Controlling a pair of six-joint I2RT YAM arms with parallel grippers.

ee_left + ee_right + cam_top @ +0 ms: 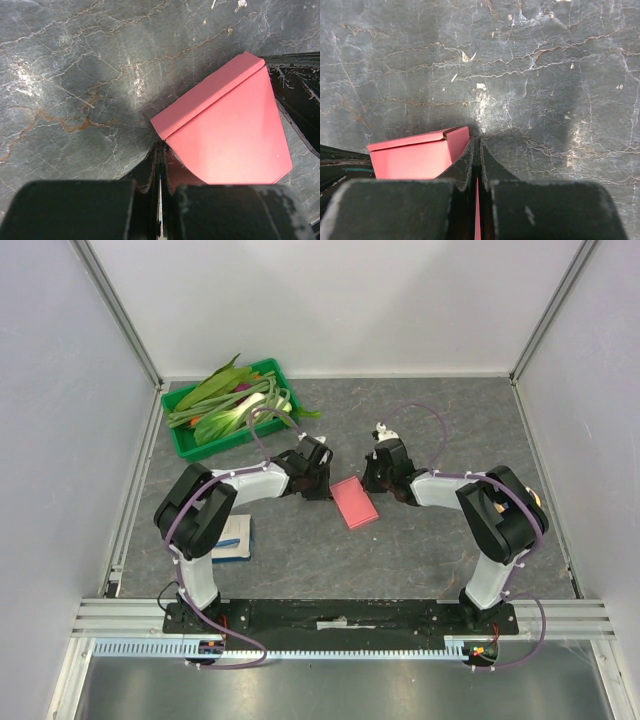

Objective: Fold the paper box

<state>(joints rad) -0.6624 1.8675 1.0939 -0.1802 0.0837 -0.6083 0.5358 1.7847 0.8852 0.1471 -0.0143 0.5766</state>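
The overhead view is bright and even, lit from above — the white side walls (330, 300) come out pale, and the arms throw only short, soft shadows on the dark grey marbled table top (430, 540). In the left wrist view the table top carries whitish glare patches at the left and centre. The pink-red thin cardboard box (230, 135) shines lighter in its middle, while the left gripper (160, 152) at the bottom edge is dark and out of focus. The right wrist view shows a similar bright spot just above the right gripper (476, 147), which is equally blurred, and a soft dim band at the right — the far surface is sharp.
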